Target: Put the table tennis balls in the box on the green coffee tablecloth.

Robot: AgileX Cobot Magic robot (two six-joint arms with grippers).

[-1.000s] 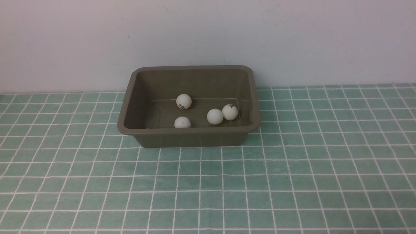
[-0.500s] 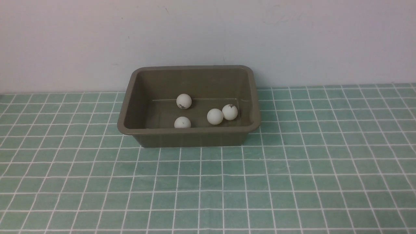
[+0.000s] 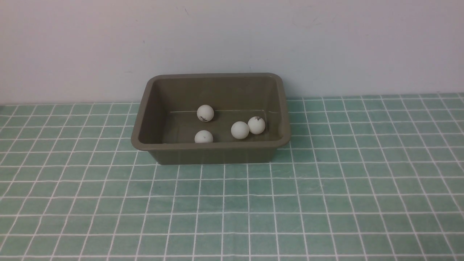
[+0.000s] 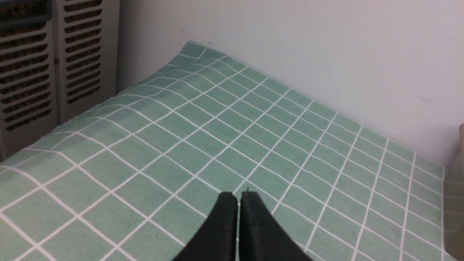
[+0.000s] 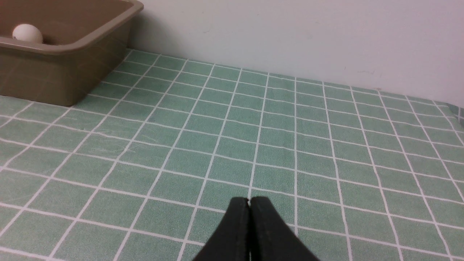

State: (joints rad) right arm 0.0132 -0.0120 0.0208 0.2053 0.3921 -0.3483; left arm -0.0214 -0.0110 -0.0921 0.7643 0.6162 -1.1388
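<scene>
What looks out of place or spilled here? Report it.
Nothing stands out. The box sits upright and square on the green coffee tablecloth, with four table tennis balls inside it and none visible on the cloth. No damage shows.

One olive-brown box [image 3: 211,150] stood on one green checked tablecloth [image 3: 326,188]. Four white table tennis balls were visible, all inside the box: one [image 3: 205,113] toward the box's far wall, one [image 3: 203,137] against its near wall and partly hidden by the rim, and two touching each other near its right wall, one [image 3: 240,130] slightly nearer than the other [image 3: 256,125]. No further balls could be counted anywhere outside the box.
</scene>
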